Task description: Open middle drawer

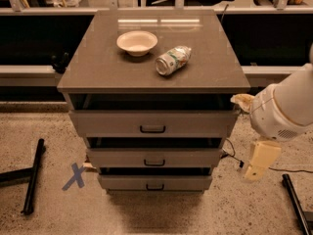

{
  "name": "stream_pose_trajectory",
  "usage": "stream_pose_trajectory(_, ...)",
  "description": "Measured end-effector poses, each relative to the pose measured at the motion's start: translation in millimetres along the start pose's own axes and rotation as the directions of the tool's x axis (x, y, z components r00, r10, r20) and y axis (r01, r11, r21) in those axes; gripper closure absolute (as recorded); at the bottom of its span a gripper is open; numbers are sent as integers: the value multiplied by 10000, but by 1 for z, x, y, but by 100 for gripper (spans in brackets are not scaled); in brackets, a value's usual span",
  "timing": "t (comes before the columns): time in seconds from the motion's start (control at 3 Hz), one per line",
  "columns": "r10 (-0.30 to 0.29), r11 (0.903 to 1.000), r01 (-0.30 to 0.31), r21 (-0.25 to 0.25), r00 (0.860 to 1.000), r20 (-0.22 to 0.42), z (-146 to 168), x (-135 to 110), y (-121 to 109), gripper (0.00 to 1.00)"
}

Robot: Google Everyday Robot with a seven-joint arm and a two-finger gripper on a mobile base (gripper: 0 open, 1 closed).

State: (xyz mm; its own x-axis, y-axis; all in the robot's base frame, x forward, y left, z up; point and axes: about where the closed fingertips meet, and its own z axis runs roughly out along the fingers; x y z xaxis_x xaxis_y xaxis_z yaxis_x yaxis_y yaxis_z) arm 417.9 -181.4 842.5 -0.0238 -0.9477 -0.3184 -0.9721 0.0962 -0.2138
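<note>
The gripper (259,161) hung low beyond the front right corner of the tabletop (98,67) — its jaws were fully open — well right of the middle drawer (154,157) under the front edge, so a misjudged reach could hook the handle (152,129) above instead.

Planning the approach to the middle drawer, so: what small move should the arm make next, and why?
Probably swing the pincer left, toward the small dark handle of the middle drawer. The pincer hangs off the right side of the cabinet, apart from every drawer front, while that handle sits at the centre of its panel, well below the pincer.
</note>
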Motion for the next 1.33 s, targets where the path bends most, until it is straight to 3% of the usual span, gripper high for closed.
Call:
stream_pose_trajectory(0.33,-269,9996,271,7,9946,-1004,50,36,3,0)
stream_pose_trajectory(0.67,-439,9984,373,-431,9857,-1627,113,74,8,0)
stream_pose_trajectory(1.0,-275,9895,-16,-1443,9794,-1999,176,103,15,0)
stream_pose_trajectory(1.33,-227,9833,-144,-1815,9794,-2007,196,110,20,0)
